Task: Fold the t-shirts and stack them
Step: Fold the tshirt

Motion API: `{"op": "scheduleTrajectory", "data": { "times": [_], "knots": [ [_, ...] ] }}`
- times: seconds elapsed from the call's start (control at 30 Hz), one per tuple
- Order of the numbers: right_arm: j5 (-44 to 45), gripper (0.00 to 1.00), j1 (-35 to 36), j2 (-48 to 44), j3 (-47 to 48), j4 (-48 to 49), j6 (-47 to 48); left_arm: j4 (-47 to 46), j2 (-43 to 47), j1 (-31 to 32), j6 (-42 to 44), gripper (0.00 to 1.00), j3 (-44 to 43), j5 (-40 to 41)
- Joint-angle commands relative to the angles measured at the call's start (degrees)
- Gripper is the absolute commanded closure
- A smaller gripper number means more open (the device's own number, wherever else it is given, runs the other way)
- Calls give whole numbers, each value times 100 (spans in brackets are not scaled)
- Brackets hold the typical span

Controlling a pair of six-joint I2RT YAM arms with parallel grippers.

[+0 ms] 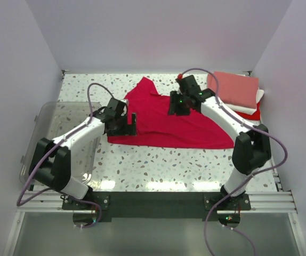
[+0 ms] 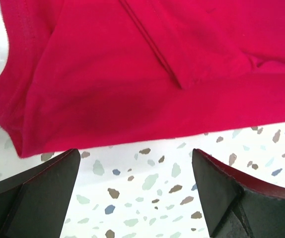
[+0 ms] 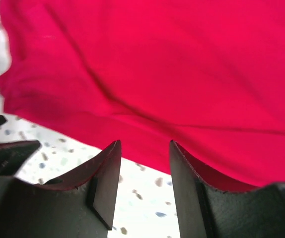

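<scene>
Only overhead shows the folded stack [image 1: 237,89]; left gripper [image 2: 135,163] gapes wide, right gripper [image 3: 145,151] narrowly

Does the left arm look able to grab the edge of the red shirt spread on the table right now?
Probably yes. The left tool is open and sits just short of the crimson shirt, at its near edge. Only bare table shows between the fingers, and nothing blocks the way.

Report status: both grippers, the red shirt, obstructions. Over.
Left gripper open, at crimson shirt edge. Right gripper open, over shirt. Shirt spread out, fold unfinished. Folded stack far right, not in the way.
</scene>
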State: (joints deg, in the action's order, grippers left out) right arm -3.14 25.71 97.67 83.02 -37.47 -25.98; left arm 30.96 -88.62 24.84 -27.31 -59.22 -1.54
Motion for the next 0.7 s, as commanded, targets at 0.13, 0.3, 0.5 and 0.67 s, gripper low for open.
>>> {"op": "scheduleTrajectory", "data": {
  "times": [0.13,0.3,0.5,0.67],
  "knots": [
    [-574,57,891,1182,1365,443,-66,-275,1600,21,103,0,429,302],
    [-618,59,1374,1755,1848,311,-48,244,1865,21,-107,0,359,646],
    [-574,61,1761,2195,1920,205,5,226,2288,21,-424,0,482,550],
    [-188,56,1902,2397,1709,223,75,323,2402,12,-477,0,508,541]
  ]
}}
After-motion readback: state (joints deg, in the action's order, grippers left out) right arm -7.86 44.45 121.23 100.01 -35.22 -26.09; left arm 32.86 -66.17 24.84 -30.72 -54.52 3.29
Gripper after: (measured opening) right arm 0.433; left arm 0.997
